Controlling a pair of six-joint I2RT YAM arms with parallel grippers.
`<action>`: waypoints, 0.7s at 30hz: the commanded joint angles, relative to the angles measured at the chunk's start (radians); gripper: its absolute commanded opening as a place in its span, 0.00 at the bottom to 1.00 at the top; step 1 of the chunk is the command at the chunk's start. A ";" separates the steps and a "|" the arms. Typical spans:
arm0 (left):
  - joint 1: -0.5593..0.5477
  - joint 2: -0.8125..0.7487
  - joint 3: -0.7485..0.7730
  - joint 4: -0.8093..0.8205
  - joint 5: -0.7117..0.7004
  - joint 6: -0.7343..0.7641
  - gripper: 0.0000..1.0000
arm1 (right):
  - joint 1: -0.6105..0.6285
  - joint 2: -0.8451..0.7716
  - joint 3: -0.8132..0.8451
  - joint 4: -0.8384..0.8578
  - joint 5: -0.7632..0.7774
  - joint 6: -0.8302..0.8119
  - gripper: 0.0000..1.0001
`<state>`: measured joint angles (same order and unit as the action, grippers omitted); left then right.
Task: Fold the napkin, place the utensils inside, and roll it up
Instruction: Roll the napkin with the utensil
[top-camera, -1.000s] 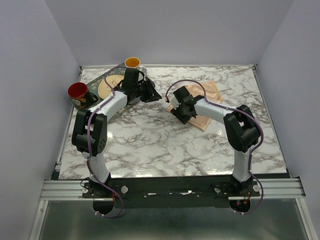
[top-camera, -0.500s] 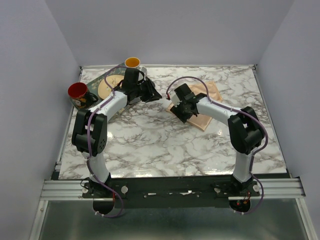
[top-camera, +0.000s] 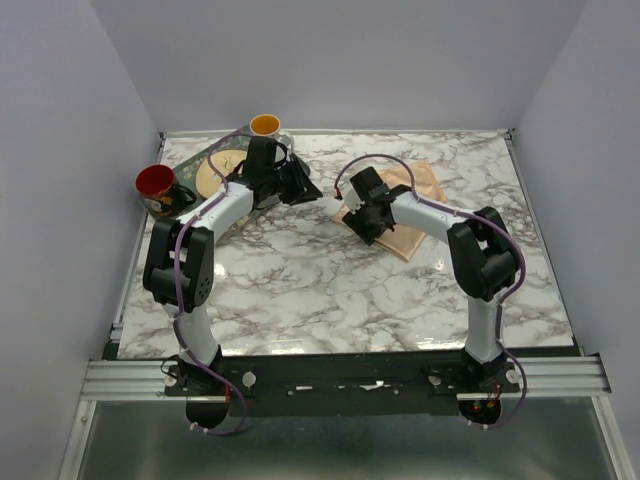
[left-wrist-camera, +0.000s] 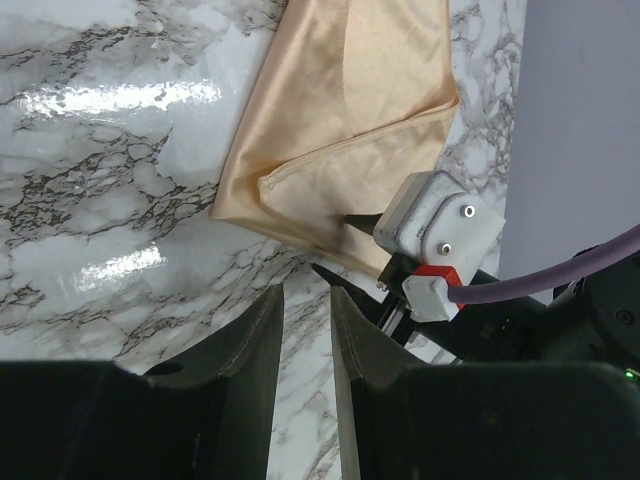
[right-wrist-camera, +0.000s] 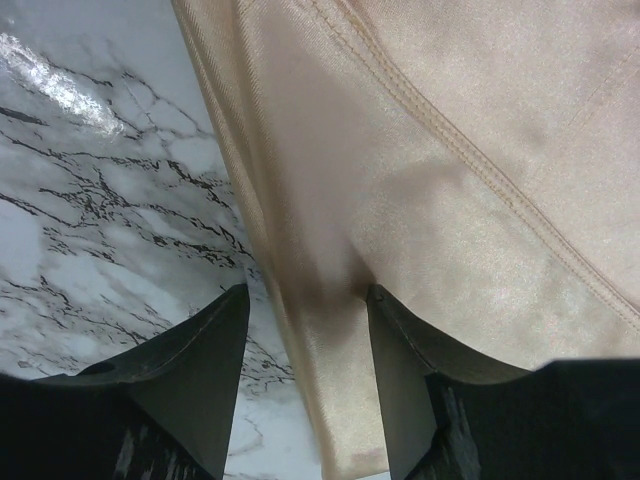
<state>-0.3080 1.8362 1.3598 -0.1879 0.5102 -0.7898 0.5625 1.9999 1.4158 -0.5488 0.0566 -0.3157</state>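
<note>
Napkin (top-camera: 425, 185): lay folded on desk (top-camera: 330, 280).
Right pincer (right-wrist-camera: 305, 300): stood open astride napkin's edge, gripping nothing.
Left pincer (left-wrist-camera: 307, 300): hung left of napkin, narrowly parted, empty.

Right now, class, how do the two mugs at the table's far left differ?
The red-lined mug has a dark outside and sits at the left edge; the orange-lined mug looks pale outside and sits at the far edge. Both stand upright.

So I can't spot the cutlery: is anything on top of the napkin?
No cutlery shows on the napkin; only the right gripper hangs over its edge. The cloth is folded, so anything between or under its layers is hidden.
</note>
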 joint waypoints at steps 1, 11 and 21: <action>0.012 -0.022 -0.011 0.008 0.027 0.009 0.34 | -0.010 0.051 -0.012 -0.019 -0.052 0.006 0.58; 0.014 -0.022 -0.016 0.018 0.033 0.004 0.34 | -0.007 0.085 -0.023 -0.068 -0.143 0.029 0.47; 0.014 -0.018 -0.018 0.021 0.040 0.001 0.34 | -0.009 0.116 0.020 -0.096 -0.078 0.066 0.40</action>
<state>-0.3004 1.8362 1.3495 -0.1810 0.5179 -0.7902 0.5510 2.0388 1.4616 -0.5888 -0.0433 -0.2771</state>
